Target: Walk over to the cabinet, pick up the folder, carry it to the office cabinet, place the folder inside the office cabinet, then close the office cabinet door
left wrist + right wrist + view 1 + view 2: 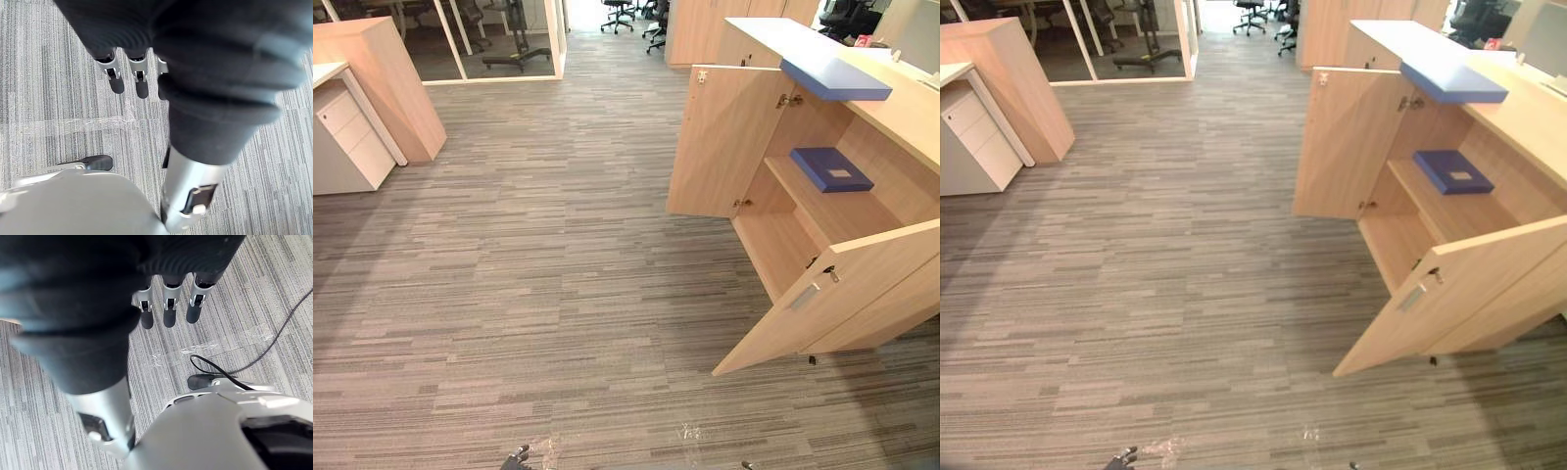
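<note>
You see the blue folder (832, 168) lying on the shelf of the open office cabinet (724, 137), well apart from either hand's fingers. In your left wrist view, the left hand (141, 78) has straight, empty fingers with carpet (49, 73) beyond them. In your right wrist view, the right hand (169, 308) is the same.

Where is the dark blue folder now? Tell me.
The dark blue folder lies flat on the shelf inside the open cabinet, at the right of the eye views, below the lighter blue slab on the cabinet's top.
</note>
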Robot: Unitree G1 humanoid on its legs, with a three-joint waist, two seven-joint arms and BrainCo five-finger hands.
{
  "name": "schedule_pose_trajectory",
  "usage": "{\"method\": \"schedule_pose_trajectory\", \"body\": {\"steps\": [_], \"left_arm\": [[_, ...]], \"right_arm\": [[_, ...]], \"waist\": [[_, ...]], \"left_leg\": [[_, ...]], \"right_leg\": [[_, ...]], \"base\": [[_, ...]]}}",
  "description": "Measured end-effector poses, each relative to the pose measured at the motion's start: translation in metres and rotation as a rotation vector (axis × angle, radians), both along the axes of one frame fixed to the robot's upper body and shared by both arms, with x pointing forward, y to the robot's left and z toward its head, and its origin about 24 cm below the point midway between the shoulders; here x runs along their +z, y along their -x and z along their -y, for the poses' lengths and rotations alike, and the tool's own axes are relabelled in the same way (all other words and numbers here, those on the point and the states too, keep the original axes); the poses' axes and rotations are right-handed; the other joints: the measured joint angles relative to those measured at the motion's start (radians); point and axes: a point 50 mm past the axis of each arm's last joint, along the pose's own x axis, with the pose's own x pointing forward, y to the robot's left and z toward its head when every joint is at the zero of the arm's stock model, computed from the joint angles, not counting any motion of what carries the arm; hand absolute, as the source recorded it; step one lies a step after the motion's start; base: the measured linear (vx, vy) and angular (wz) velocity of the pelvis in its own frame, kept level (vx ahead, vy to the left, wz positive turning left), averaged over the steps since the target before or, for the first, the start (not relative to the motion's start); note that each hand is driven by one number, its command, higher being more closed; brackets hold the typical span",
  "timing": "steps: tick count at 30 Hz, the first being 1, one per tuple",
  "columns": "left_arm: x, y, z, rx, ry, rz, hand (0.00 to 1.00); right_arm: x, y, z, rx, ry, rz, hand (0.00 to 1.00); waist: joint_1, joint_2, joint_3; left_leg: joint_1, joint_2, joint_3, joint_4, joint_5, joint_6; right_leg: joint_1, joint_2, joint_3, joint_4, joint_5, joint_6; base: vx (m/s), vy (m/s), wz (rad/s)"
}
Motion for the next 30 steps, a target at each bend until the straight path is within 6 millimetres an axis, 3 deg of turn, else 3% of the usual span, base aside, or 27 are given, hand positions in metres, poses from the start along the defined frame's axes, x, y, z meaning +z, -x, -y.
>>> {"method": "schedule_pose_trajectory", "body": {"steps": [7,21,23,25,27,28,30], "left_arm": [[0.0,-0.002,-0.002,0.031,0.034,0.009,0.0],[0.003,-0.013,-0.001,-0.065,-0.01,0.034,0.0],[0.006,-0.018,-0.005,-0.065,-0.023,0.058,0.0],[0.01,-0.028,-0.002,-0.047,-0.018,0.119,0.0],[0.013,-0.035,-0.003,-0.04,-0.027,0.151,0.0],[0.015,-0.037,-0.006,-0.006,-0.029,0.167,0.0],[0.015,-0.037,-0.007,0.043,-0.03,0.179,0.0]], "right_arm": [[0.0,-0.007,-0.001,0.001,-0.005,0.009,0.0],[0.001,-0.011,-0.002,0.003,-0.001,0.027,0.0],[0.001,-0.016,-0.004,0.005,-0.003,0.042,0.0],[0.004,-0.024,0.001,0.013,0.013,0.067,0.0],[0.005,-0.028,0.001,0.024,0.019,0.076,0.0],[0.005,-0.031,0.002,0.029,0.025,0.081,0.0],[0.006,-0.034,0.002,0.031,0.033,0.086,0.0]], "waist": [[-0.005,-0.002,0.018],[-0.01,-0.008,0.039],[-0.011,-0.021,0.06],[-0.006,0.011,0.099],[-0.002,0.014,0.115],[-0.001,0.013,0.132],[0.002,0.005,0.143]], "left_leg": [[0.04,-0.001,0.008,-0.038,-0.003,-0.007],[0.046,-0.004,0.019,-0.031,-0.015,-0.017],[-0.033,0.002,0.021,0.142,-0.104,-0.017],[-0.154,0.073,0.043,0.454,-0.245,-0.045],[-0.264,0.126,0.085,0.693,-0.243,-0.071],[-0.337,0.157,0.104,0.83,-0.267,-0.057],[-0.398,0.173,0.111,0.824,-0.299,-0.047]], "right_leg": [[0.032,-0.002,-0.012,-0.022,-0.005,0.079],[0.036,-0.007,-0.012,-0.017,-0.009,0.073],[0.035,-0.012,-0.014,0.004,-0.03,0.042],[0.037,0.032,-0.014,0.026,-0.065,-0.005],[0.05,0.048,-0.014,0.028,-0.068,-0.014],[0.066,0.046,-0.01,0.039,-0.076,-0.026],[0.077,0.014,-0.007,0.053,-0.086,-0.022]], "base": [[0.06,0.012,-0.01],[-0.01,-0.003,-0.01],[-0.06,-0.038,0.02],[-0.12,-0.043,0.0],[-0.06,-0.028,0.04],[0.03,-0.006,0.01],[0.08,0.05,-0.05]]}}
